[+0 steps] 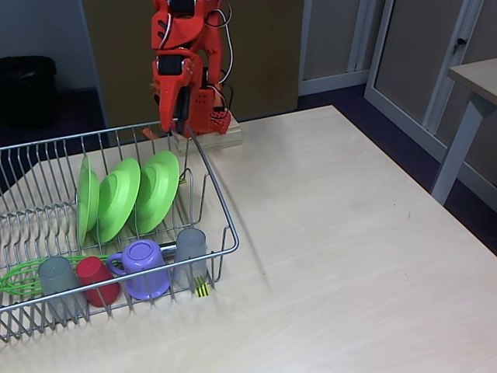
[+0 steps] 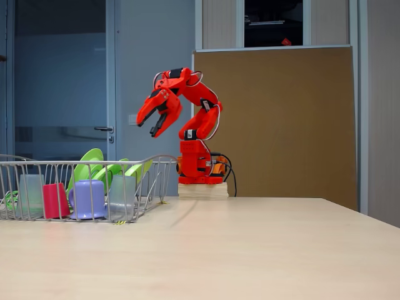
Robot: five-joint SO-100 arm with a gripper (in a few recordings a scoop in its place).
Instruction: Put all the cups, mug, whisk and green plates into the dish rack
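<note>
The silver wire dish rack sits at the left of the table. Three green plates stand on edge between its prongs. Along its front lie a grey cup, a red cup, the purple mug and a second grey cup. The green whisk lies at the front left corner. My orange gripper hangs open and empty above the rack's far end, well clear of the plates, mug and red cup.
The arm's base stands on a wooden block at the table's far edge, just behind the rack. A yellow-black tag marks the rack's front. Bare light wooden tabletop stretches to the right of the rack.
</note>
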